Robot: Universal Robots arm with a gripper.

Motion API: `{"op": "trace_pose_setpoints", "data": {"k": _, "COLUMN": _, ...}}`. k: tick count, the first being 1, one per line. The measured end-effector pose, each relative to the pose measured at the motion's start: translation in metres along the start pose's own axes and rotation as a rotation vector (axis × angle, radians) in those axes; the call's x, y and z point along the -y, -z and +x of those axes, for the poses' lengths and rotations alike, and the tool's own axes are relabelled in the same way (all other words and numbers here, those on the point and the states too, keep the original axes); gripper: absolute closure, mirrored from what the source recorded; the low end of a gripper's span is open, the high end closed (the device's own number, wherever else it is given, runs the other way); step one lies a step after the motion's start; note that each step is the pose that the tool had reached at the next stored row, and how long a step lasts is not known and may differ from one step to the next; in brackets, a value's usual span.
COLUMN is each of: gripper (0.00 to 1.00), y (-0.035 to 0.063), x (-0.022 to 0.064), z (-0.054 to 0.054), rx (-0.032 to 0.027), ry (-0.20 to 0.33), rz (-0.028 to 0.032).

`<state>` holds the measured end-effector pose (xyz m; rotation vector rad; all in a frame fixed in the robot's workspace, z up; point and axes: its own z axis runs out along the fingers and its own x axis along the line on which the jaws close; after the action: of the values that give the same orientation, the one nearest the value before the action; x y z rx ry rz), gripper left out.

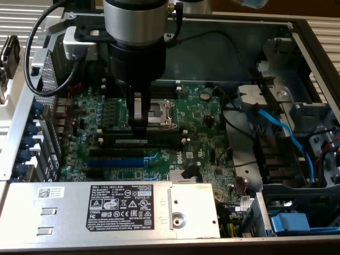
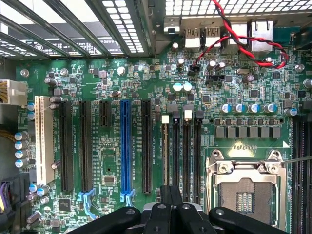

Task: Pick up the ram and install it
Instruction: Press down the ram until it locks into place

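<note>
Starting nearest the exterior view, the power supply (image 1: 106, 204) lies in front of the motherboard (image 1: 204, 119). Beyond it, the ram (image 1: 139, 142) sits lengthwise in a memory slot. The end effector (image 1: 139, 123) stands directly above the ram, fully closed, gripping nothing visible. Farther back is the CPU socket (image 1: 159, 112).

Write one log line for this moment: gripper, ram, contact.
gripper: shut, low over the memory slots | ram: along the slots, by the fingertips | contact: cannot tell
</note>
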<state>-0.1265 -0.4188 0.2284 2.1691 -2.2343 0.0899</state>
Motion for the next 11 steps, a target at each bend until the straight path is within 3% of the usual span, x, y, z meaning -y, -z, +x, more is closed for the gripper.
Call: {"op": "trace_pose_setpoints", "data": {"k": 11, "gripper": 0.90, "y": -0.0011, "x": 0.0000, "z": -0.0001, "rx": 0.0002, "ry": 0.000, "rz": 0.0001}}
